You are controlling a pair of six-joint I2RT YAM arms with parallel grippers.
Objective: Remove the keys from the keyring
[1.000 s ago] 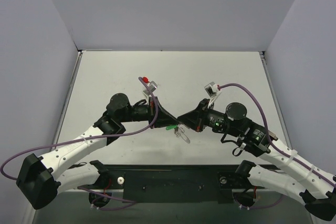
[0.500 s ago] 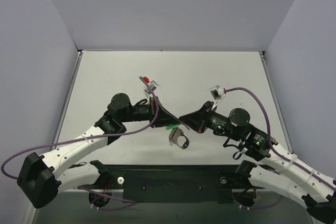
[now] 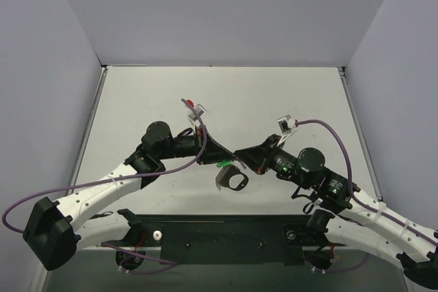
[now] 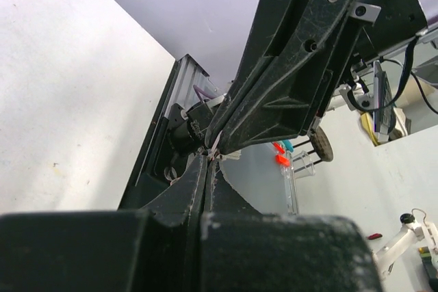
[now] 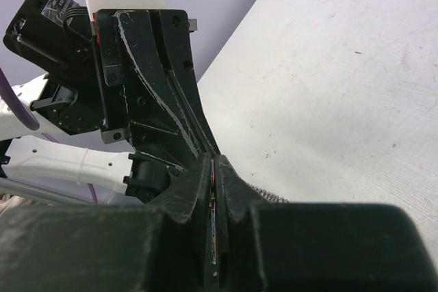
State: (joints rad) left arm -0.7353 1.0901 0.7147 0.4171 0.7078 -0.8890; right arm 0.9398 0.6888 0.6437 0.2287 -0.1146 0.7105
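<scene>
The left gripper (image 3: 228, 153) and right gripper (image 3: 238, 154) are both closed, tip to tip over the counter (image 3: 287, 94). The keyring (image 3: 237, 183) sits just near of the tips, with its long axis left-right and its ring end pointing right.

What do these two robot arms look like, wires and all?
The left arm and right arm have white links and black rounded joints. The left end effector and right end effector are black two-finger wedges, scuffed pale. A thin purple cable loops along each arm; a small green light glows on the right one.
</scene>
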